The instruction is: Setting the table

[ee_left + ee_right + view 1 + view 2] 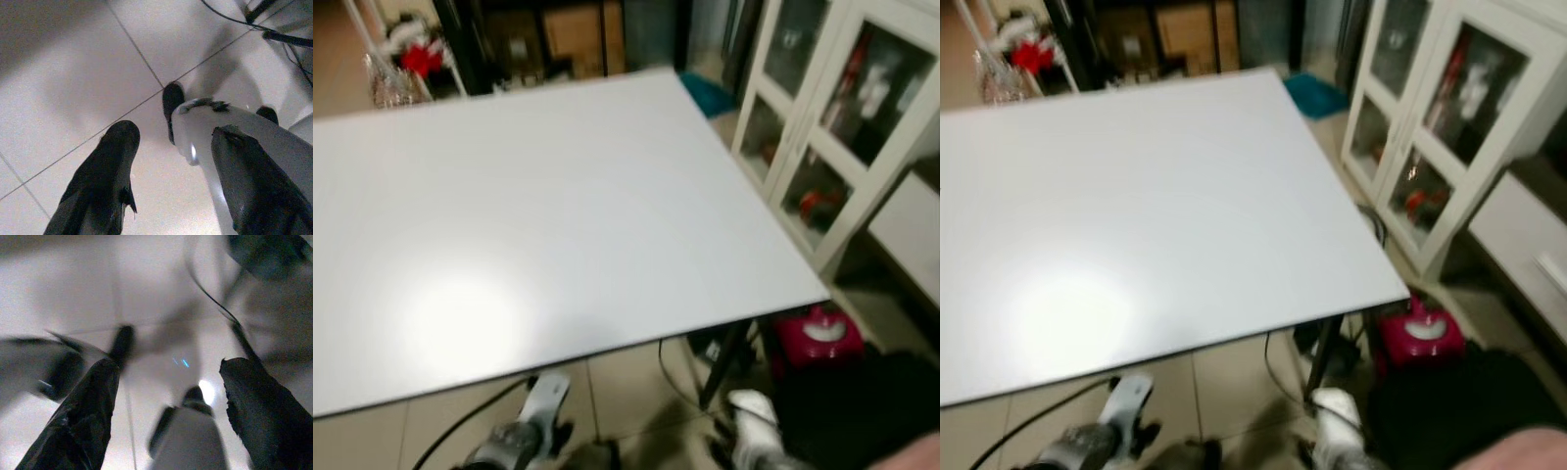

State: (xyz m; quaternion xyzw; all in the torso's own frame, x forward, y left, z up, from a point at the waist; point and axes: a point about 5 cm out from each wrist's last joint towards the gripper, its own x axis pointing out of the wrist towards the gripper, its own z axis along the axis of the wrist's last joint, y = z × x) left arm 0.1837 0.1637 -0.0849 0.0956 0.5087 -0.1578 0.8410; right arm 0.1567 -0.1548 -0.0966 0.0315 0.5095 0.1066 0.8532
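I am standing at the big flat white counter (558, 215) and looking down at it. It has no plates, cups or spoons on it, so I think the job of setting it is only just starting and almost all of it is left to do.

My left hand (171, 171) is hanging low over the pale tiled floor (63, 83). Its two black fingers are spread wide and holding nothing. My right hand (166, 406) is hanging low too, fingers apart and holding nothing.

To the right of the counter, a tall white cabinet with glass doors (832, 117) is standing, and a small red round machine (818, 333) is sitting on the floor.

My head views are showing the counter and cabinet. My wrist views are showing the floor, my silver legs and black feet, and thin black cables.
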